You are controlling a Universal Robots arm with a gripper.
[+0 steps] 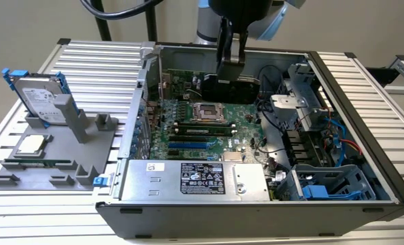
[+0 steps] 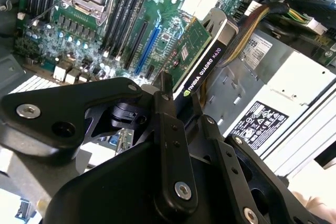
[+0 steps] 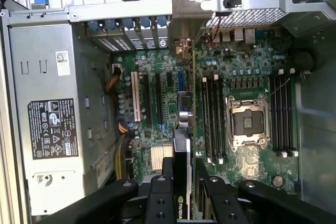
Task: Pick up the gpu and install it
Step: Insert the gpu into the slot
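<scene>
A: What is held in the gripper?

B: The gpu is clamped between the black fingers, as seen in the second wrist view. The card is gripped edge-on, its green board and black cooler face both visible beyond the fingertips.

A: Where is the card placed relative to the computer?

B: It is held above the motherboard inside the open computer case. In the first wrist view the gpu is seen as a thin upright edge running between the expansion slots and the memory slots, with its silver bracket up against the rear wall of the case. The card's edge is not seated in a slot.

A: And in the exterior view?

B: The gripper is seen lowered into the case from above, over the far part of the board. The dark block of the gpu hangs beneath it, just beyond the empty CPU socket.

A: What else is seen in the case?

B: A silver power supply is mounted along the near edge, and a drive cage with blue tabs is set at the near corner toward the exterior view's right.

A: And outside the case?

B: On the exterior view's left, a grey holder is placed on the ribbed table. A hard drive in a blue frame is stood upright in it, a processor chip is laid flat on it, and a memory stick is set in a slot near its front.
</scene>
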